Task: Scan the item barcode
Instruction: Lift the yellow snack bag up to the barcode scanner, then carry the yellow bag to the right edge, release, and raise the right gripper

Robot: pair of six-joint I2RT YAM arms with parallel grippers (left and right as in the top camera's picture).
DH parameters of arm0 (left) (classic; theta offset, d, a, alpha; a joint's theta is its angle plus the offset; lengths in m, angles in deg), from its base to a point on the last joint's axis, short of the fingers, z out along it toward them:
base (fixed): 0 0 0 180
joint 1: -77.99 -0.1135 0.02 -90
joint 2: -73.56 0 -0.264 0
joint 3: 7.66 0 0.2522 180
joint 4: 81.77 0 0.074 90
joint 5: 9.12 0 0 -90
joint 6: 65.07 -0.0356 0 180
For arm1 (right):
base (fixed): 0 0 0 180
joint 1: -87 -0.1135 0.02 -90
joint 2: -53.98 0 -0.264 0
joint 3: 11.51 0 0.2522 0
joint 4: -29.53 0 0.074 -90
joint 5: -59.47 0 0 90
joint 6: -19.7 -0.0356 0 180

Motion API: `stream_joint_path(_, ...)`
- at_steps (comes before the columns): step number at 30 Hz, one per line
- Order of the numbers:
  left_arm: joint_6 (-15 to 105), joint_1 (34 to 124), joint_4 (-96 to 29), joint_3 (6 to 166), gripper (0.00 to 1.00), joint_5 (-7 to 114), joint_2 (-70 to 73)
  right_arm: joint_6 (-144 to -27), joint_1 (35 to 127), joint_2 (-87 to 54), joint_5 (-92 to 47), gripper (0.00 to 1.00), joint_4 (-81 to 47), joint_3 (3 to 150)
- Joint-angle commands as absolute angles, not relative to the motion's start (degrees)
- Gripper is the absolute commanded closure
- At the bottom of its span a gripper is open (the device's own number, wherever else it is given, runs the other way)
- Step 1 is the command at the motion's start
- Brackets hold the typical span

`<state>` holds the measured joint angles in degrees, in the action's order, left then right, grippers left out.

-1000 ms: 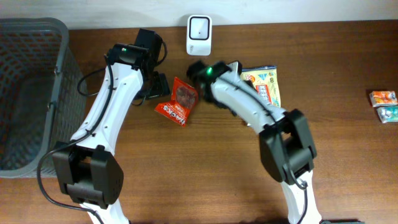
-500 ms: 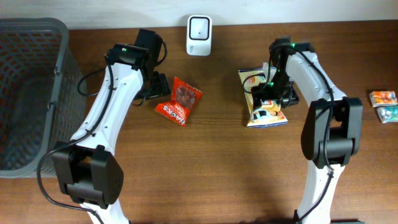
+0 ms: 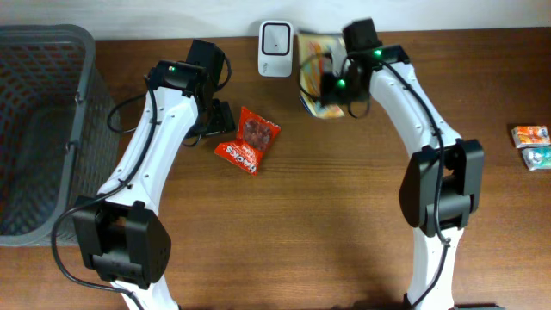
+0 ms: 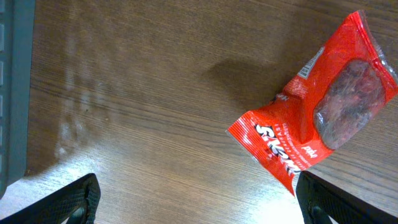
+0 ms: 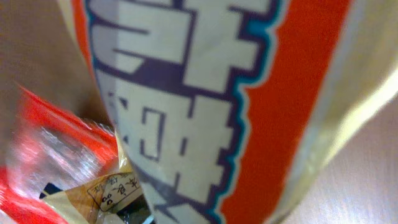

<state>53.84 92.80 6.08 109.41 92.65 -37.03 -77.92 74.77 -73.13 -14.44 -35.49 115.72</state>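
- right gripper (image 3: 334,86) pinches yellow snack packet (image 3: 312,53), held up just right of the scanner (image 3: 275,37), far centre
- left gripper (image 3: 220,114) spread wide, just left of red packet (image 3: 250,139)
- risk: thin pinch, packet may flop or slip; barcode may face away from scanner, no read
- long axis runs near-far, slightly tilted; barcode side cannot be told

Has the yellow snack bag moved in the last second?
Yes. The yellow snack bag has shifted left and up-frame, ending right beside the white scanner.
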Motion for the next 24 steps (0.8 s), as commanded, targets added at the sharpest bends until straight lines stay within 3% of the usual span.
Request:
stream_joint_path(1,53.16,92.56,6.01,109.30,0.01,92.46,-37.11,-81.18,72.48,-72.93,-16.16,0.96,-28.43,117.43)
stream_joint_path(4,53.16,92.56,6.01,109.30,0.01,92.46,-37.11,-84.39,71.08,-72.93,-20.05,0.96,-22.31,117.40)
stream_joint_path(13,53.16,92.56,6.01,109.30,0.01,92.46,-37.11,-84.37,68.61,-72.93,-21.12,0.96,-20.48,117.38)
stream_joint_path(19,53.16,92.56,6.01,109.30,0.01,92.46,-37.11,-87.58,65.68,-80.41,-28.14,0.96,-3.69,117.18)
stream_joint_path(24,53.16,92.56,6.01,109.30,0.01,92.46,-37.11,-87.54,64.89,-81.04,-30.02,0.96,-3.34,118.02)
